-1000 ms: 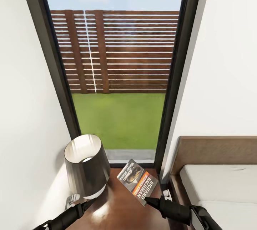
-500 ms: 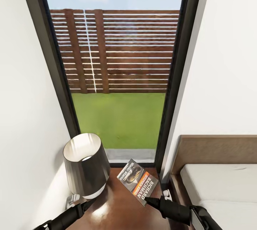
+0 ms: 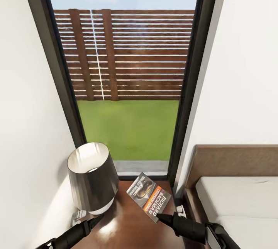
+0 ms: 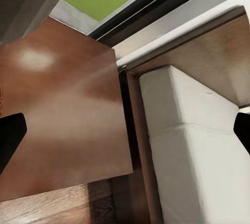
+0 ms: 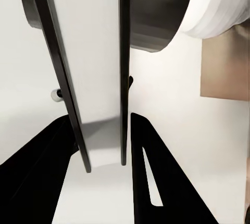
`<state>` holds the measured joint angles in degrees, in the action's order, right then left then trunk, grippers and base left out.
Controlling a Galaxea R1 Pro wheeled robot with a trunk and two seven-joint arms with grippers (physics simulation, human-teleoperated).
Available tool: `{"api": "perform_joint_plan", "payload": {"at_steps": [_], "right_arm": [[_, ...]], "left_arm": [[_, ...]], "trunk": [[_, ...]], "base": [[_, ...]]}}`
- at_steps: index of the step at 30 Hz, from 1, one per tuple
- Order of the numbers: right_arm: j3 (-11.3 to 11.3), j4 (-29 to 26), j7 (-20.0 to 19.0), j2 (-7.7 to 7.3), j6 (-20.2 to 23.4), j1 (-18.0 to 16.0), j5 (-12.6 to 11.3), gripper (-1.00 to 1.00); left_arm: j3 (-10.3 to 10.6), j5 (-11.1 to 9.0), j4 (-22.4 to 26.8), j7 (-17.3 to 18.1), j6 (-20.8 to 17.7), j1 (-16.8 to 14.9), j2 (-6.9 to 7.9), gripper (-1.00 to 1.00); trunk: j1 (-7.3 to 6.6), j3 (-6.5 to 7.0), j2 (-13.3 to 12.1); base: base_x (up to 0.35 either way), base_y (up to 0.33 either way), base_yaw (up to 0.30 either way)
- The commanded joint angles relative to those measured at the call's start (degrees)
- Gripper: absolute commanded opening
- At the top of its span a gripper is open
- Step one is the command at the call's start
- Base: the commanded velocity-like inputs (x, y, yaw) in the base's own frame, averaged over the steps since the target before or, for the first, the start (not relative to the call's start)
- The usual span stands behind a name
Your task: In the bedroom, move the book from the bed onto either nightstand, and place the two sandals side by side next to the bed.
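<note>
In the head view we see almost no change: the picture has only shifted a little, and the book (image 3: 149, 197) stays tilted over the nightstand (image 3: 127, 222), its edge held by the right tool (image 3: 161, 218), beside the lamp (image 3: 92, 179) and the bed (image 3: 235, 202). So it is not released yet, we judge

In the left wrist view the left tool (image 4: 125, 135) is wide open and empty

In the right wrist view the fingers (image 5: 151, 182) clamp the book's edge (image 5: 99, 104)

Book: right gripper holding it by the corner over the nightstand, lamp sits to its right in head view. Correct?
Not quite. In the head view the lamp stands to the left of the book, not the right. The rest holds: the right gripper pinches the book's near corner over the nightstand.
</note>
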<state>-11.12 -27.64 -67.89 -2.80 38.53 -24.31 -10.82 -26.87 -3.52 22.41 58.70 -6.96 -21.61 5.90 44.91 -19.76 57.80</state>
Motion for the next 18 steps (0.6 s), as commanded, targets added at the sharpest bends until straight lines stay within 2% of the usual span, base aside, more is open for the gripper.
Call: {"api": "perform_joint_plan", "payload": {"at_steps": [1, 13, 15, 17, 18], "right_arm": [[-0.06, 0.02, -0.06, 0.04, 0.42, -0.04, -0.21, -1.00], [-0.13, 0.21, 1.99, 0.05, 0.43, -0.04, -0.16, -1.00], [-0.13, 0.21, 2.10, 0.05, 0.42, -0.04, -0.16, -1.00], [-0.16, 0.21, 2.12, 0.03, 0.43, -0.04, -0.16, -1.00], [-0.17, 0.21, 2.13, 0.01, 0.43, -0.04, -0.16, -1.00]], "left_arm": [[-0.20, -0.17, -0.01, 0.28, -0.60, -0.06, -0.01, 1.00], [-0.06, -0.16, -0.03, 1.22, -0.74, -0.05, -0.02, 1.00], [0.70, -0.16, -0.03, 2.62, -0.80, -0.03, -0.07, 1.00], [2.51, -0.17, -0.02, 4.70, -0.86, -0.04, -0.41, 1.00], [5.32, -0.17, -0.01, 6.62, -0.97, -0.02, -0.78, 1.00]], "trunk": [[0.23, -0.25, 0.46], [2.65, -2.23, 4.87], [2.65, -2.23, 4.87], [2.65, -2.23, 4.87], [2.65, -2.23, 4.87]], "base": [[0.000, 0.000, 0.000], [0.000, 0.000, 0.000], [0.000, 0.000, 0.000], [0.000, 0.000, 0.000], [0.000, 0.000, 0.000]]}}
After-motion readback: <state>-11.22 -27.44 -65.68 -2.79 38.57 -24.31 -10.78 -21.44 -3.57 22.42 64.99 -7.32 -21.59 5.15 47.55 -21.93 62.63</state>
